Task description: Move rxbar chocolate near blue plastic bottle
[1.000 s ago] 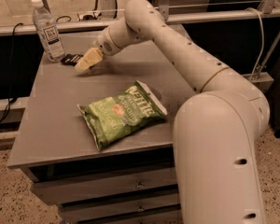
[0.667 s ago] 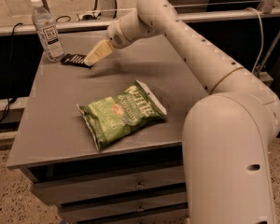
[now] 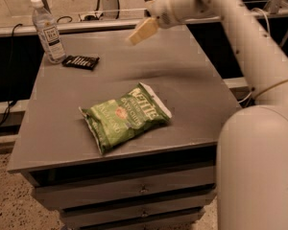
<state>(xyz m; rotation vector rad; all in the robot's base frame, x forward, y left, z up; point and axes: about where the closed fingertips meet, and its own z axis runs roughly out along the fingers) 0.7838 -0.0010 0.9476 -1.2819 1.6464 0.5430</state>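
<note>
Earlier against now: the tool (image 3: 137, 36) had left the rxbar chocolate (image 3: 80, 62) and risen away from the blue plastic bottle (image 3: 48, 31).
Rxbar chocolate: lay flat on the worktop (image 3: 197, 92) just beside the bottle's base, on its right as seen.
Tool: hung above the worktop, well apart from the bar, farther from the bottle.
Tool state: spread or pressed together, could not be told.
Chip bag (image 3: 125, 116): well apart from the bottle, nearer the camera.
Cut off: the arm's top.

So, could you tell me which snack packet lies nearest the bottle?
The small black rxbar chocolate, just beside the blue plastic bottle; the green chip bag lies mid-table. The gripper hovers over the far part of the table.
</note>
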